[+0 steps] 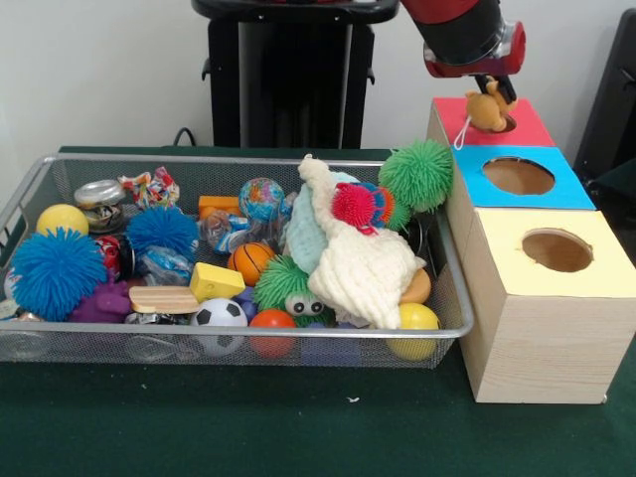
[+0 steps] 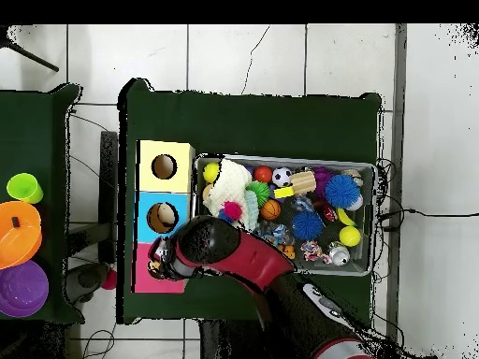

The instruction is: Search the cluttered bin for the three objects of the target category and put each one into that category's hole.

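my claw [image 1: 491, 99] grips an orange plush toy [image 1: 486, 110] directly above the hole [image 1: 504, 123] in the red top.

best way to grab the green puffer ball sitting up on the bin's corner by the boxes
Come straight down on the green puffer ball, jaws closing across its round middle. It perches high against the bin rim, clear on top, with the cream knitted cloth to one side and the blue-topped box to the other.
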Robot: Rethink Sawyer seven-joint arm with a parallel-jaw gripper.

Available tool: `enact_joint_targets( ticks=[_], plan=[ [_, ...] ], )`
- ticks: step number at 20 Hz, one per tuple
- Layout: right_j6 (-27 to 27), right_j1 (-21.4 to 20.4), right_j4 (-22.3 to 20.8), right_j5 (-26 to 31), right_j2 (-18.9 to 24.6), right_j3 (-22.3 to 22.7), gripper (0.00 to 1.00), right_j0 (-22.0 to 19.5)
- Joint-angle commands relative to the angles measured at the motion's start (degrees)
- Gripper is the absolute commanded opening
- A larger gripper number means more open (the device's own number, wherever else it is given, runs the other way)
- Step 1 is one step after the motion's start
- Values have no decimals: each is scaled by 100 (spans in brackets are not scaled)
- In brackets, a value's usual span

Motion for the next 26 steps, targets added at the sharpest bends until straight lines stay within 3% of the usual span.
enact_joint_targets(
  ticks=[1,14,26],
  plan=[
    [1058,42,429,148,134,-360,0,61],
    [929,223,333,739,163,-732,0,22],
    [848,136,381,1018,196,-636,0,-1]
  ],
)
